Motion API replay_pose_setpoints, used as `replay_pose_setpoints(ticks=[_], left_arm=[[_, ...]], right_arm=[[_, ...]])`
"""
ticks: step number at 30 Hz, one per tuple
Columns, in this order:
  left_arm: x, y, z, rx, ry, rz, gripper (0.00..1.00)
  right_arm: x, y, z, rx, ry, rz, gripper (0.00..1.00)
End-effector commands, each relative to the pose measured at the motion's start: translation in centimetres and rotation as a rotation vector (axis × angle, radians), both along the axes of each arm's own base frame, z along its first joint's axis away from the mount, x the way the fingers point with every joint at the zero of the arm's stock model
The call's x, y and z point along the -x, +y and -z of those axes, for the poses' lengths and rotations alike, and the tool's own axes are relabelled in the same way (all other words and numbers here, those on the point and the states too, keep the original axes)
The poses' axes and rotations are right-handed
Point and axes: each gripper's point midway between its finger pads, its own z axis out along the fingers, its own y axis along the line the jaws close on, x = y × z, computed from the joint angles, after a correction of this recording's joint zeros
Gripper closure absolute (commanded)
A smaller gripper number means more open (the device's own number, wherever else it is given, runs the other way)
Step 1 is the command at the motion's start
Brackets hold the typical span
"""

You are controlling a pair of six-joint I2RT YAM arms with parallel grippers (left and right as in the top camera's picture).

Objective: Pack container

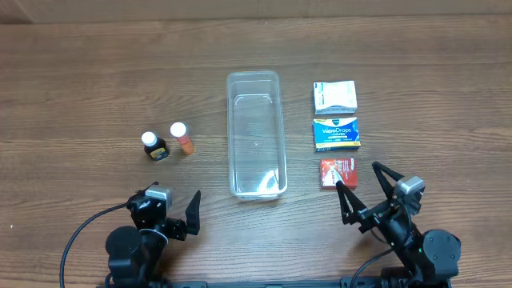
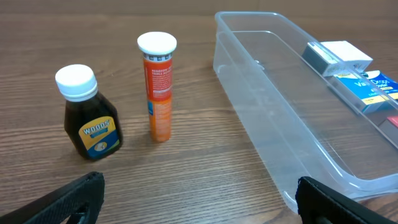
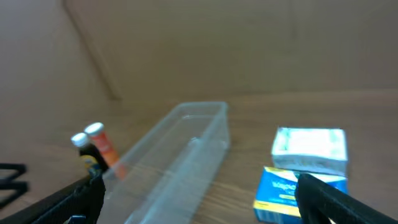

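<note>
This looks like a robotics lab bench set up for a trial. Two small black robot arms, the left arm and the right arm, sit at the near edge of a wood-grain tabletop. A black cable loops off the left one. Plain brown panels close off the far side.

The goods are chemist's items laid out in tidy order. A clear tub lies in the middle. A dark bottle and an orange tube stand upright on one side. A white box, a blue box and a red box lie in a column on the other.
</note>
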Motion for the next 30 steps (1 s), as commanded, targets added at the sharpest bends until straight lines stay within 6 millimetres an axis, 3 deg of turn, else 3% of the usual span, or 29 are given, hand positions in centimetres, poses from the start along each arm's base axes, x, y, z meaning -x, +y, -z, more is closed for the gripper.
replay_pose_setpoints(ticks=[1,5,12,17,19,20,24,30], left_arm=[[0.0,-0.2,-0.1,-0.009,-0.013,0.015,0.00],[0.0,-0.2,-0.1,-0.009,-0.013,0.015,0.00],[0.0,-0.2,-0.1,-0.009,-0.013,0.015,0.00],[0.0,-0.2,-0.1,-0.009,-0.013,0.015,0.00],[0.0,-0.2,-0.1,-0.009,-0.013,0.015,0.00],[0.0,-0.2,-0.1,-0.009,-0.014,0.015,0.00],[0.0,-0.2,-0.1,-0.009,-0.013,0.015,0.00],[0.0,-0.2,-0.1,-0.009,-0.013,0.015,0.00]], right_arm=[[0.5,0.3,-2.5,-0.068,-0.005,-0.020,0.00],[-0.5,-0.9,-5.0,-0.062,0.066,0.064,0.00],[-4.9,-4.2,-7.4,0.046,0.464,0.281,0.00],[-10.2,-1.9,-10.9,0.074,0.652,0.149,0.00],[-11.7,-1.4,-10.3,0.075,0.740,0.124,0.00],[-13.6,-1.3,-9.6,0.079,0.774,0.124,0.00],[-17.0,-1.2,-6.6,0.093,0.869,0.127,0.00],[-18.3,-2.3,1.0,0.170,1.103,0.269,0.00]])
